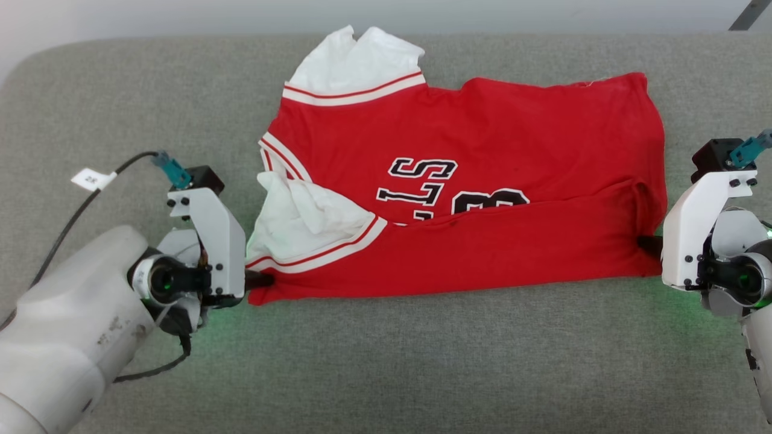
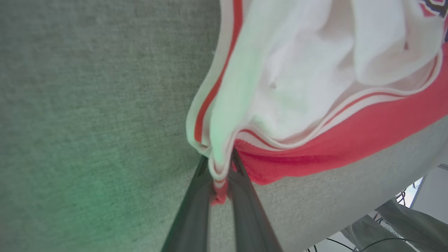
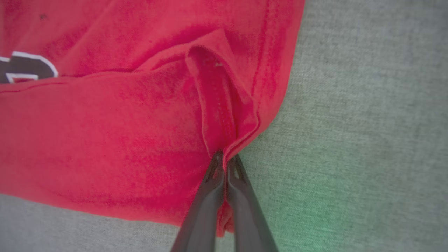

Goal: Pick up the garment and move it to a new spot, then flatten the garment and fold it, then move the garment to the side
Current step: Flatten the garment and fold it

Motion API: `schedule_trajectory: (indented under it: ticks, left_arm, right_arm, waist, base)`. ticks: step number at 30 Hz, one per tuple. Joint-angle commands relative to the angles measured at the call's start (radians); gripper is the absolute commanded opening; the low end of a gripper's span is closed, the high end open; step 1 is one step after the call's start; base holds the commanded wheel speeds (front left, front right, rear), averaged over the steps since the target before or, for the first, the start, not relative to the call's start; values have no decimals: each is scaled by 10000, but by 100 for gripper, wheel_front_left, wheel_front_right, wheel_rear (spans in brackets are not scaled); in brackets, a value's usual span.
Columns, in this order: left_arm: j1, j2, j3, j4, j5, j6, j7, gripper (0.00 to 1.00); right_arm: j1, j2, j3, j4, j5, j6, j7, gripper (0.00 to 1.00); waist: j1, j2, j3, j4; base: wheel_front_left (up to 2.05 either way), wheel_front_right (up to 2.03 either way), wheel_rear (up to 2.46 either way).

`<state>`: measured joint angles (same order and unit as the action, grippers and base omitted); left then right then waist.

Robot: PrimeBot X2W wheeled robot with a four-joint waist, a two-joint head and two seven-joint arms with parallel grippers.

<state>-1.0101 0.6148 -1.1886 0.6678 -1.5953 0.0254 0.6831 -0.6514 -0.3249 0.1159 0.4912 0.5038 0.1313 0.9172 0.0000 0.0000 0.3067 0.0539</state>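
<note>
Garment (image 1: 470, 181) sits mid grey cushion (image 1: 386, 361), long axis left-right between my arms, sleeves left, hem right, near edge lapped over the letters; left gripper (image 1: 260, 279) pinches the near sleeve-side corner and right gripper (image 1: 648, 244) the near hem corner, so I'd carry both away together.

head view, centre of frame: on the garment (image 1: 458, 138) we read black white-outlined block characters, lying sideways: "s", then what looks like "ls", then part of an "8" or "b". the fold hides the rest. small white tag (image 1: 93, 179), left of frame: print illegible.
</note>
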Motion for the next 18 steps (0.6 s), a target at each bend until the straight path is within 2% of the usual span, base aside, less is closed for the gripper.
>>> schedule_trajectory:
  ticks: [1, 9, 18]
  left_arm:
    - [219, -193, -121, 167, 11, 13, -31, 0]
    - [435, 67, -69, -50, -117, 6, 111, 0]
    - [805, 812, -46, -1164, -107, 312, -24, 0]
  right_arm:
    - [258, 65, 212, 317, 150, -11, 102, 0]
    - [395, -376, 539, 18, 651, -11, 198, 0]
    - [1023, -1069, 783, -847, 1166, -11, 537, 0]
  waist:
    - [0, 0, -132, 2]
    - [0, 0, -465, 19]
    - [0, 0, -744, 57]
  base:
    - [0, 0, 0]
    - [0, 0, 0]
    - [0, 0, 0]
